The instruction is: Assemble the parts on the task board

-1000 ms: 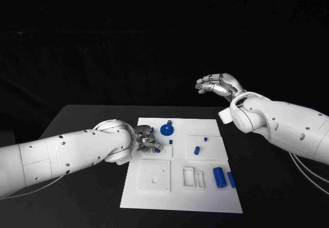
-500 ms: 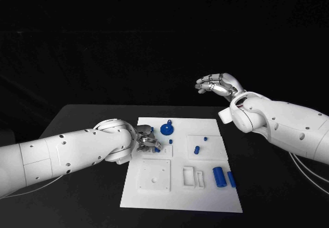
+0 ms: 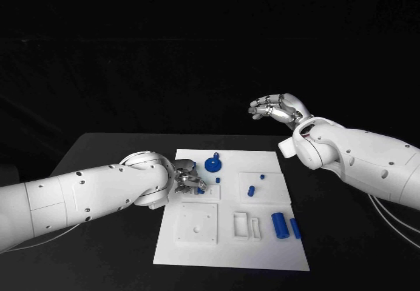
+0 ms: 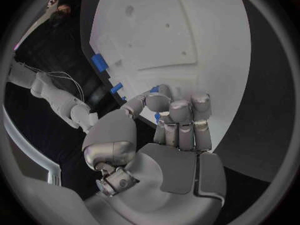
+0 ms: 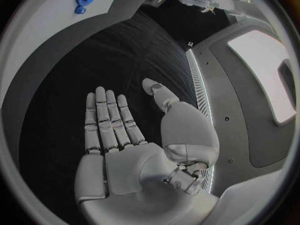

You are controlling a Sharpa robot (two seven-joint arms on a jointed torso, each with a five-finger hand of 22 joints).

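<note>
At the task board's (image 3: 229, 245) left edge, the left hand (image 3: 186, 180) curls its fingers around a small blue part (image 4: 156, 116), pinched low over the board. If the grip slips, the part may tilt and miss its seat. Right of it lie a blue disc (image 3: 213, 163) and blue cylinders (image 3: 280, 225). The right hand (image 3: 278, 108) hangs raised beyond the board, fingers apart, holding nothing.

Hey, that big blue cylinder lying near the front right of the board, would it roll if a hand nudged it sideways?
Probably. The big cylinder lies on its side on the flat board, so a sideways nudge would likely roll it. The thinner cylinder close beside it might stop it on that side. It looks like rigid, smooth plastic, so probably light and a little slippery.
</note>
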